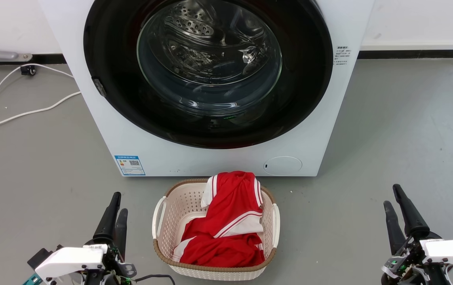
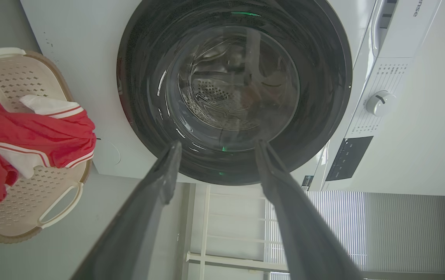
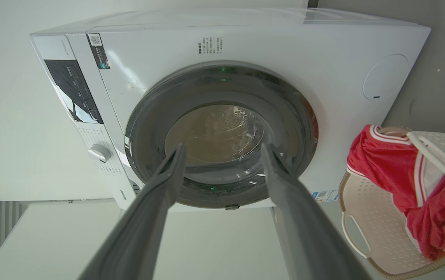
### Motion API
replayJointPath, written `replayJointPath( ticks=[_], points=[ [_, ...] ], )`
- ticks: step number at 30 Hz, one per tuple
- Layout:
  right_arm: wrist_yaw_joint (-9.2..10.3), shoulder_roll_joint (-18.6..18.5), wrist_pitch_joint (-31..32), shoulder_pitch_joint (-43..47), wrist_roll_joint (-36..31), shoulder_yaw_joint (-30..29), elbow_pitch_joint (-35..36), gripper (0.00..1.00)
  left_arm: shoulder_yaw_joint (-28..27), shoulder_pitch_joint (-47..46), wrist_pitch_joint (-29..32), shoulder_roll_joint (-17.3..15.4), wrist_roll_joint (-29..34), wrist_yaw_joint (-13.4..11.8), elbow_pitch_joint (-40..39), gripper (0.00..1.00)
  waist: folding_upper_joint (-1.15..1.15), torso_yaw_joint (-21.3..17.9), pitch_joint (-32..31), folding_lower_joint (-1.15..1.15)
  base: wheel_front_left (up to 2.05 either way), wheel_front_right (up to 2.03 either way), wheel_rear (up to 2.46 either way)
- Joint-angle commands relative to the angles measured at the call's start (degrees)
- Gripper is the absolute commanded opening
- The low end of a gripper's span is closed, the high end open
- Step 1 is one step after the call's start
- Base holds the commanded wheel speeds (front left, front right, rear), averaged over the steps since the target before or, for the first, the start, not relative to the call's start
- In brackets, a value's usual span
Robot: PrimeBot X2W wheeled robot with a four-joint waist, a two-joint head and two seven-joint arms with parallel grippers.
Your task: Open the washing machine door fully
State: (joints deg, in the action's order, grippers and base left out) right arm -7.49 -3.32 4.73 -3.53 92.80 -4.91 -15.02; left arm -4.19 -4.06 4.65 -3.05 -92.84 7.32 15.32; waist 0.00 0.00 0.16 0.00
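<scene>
door: washing machine door [image 1: 209, 67] is shut and lies flat against the front of the washing machine [image 1: 210, 160]. It has a glossy black ring with a clear glass bowl at its centre, and the perforated steel drum [image 1: 193, 25] shows through the glass.
door rim: small grey metal piece on the door's left edge in head view; can't tell what it is.
machine front: blue label [image 1: 130, 165] low left, round flap [image 1: 282, 165] low right, knob [image 2: 380, 103] on the control strip.
left gripper: left gripper [image 1: 119, 204] sits at lower left of head view, over the grey floor [image 1: 389, 130], well apart from the door. It points toward the machine and touches nothing.
left jaws: spread, as the left wrist view shows, with the fingers [image 2: 166, 171] wide apart and nothing between them.
right gripper: right gripper [image 1: 391, 195] sits at lower right of head view, well apart from the door, touching nothing.
right jaws: spread in the right wrist view, fingers [image 3: 170, 173] apart and holding nothing.
basket: beige laundry basket [image 1: 157, 221] stands on the floor just in front of the machine, between the two grippers.
garment: red and white garment [image 1: 230, 233] is heaped in the basket and draped over the rim on the machine side.
cable: white cable [image 1: 24, 114] lies loose on the floor left of the machine.
</scene>
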Motion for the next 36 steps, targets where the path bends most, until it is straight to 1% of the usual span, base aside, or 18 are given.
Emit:
replayJointPath(
  ticks=[1,6,12,18,22,29,36],
  points=[
    [0.0,-0.1,-0.61,-0.95,-0.63,0.29,1.5,1.0,0.5,-1.18,-0.56,-0.27,0.58,0.04,-1.33,1.0,0.0,0.02,-0.02,0.0,0.0,0.0,0.0],
    [0.0,-0.06,-1.98,-0.29,-2.86,0.49,2.8,1.0,1.36,-1.1,-1.96,-0.25,2.3,0.05,-2.49,1.0,0.0,0.13,-0.07,0.0,0.0,0.0,0.0],
    [0.0,-0.02,-3.53,0.21,-9.13,1.01,4.96,1.0,1.83,-0.95,-3.5,-0.22,6.8,0.06,-4.46,1.0,0.0,0.31,-0.14,0.0,0.0,0.0,0.0],
    [0.0,0.02,-4.95,0.87,-17.56,1.27,7.58,1.0,1.97,-1.25,-4.91,-0.19,13.61,0.07,-6.84,1.0,0.0,0.6,-0.21,0.0,0.0,0.0,0.0],
    [0.0,0.04,-5.86,1.37,-23.53,1.32,9.01,1.0,2.17,-1.35,-5.82,-0.18,19.43,-0.01,-8.32,1.0,0.0,0.68,-0.23,0.0,0.0,0.0,0.0],
    [0.0,0.09,-7.38,2.06,-34.61,1.09,10.69,1.0,3.39,-1.32,-7.3,-0.14,29.61,-1.26,-10.08,1.0,0.0,0.63,-0.23,0.0,0.0,0.0,0.0],
    [0.0,0.13,-8.72,2.95,-43.57,1.34,11.83,1.0,4.38,-1.22,-8.69,-0.12,38.89,-2.59,-10.65,1.0,0.0,0.39,-0.23,0.0,0.0,0.0,0.0]
  ],
)
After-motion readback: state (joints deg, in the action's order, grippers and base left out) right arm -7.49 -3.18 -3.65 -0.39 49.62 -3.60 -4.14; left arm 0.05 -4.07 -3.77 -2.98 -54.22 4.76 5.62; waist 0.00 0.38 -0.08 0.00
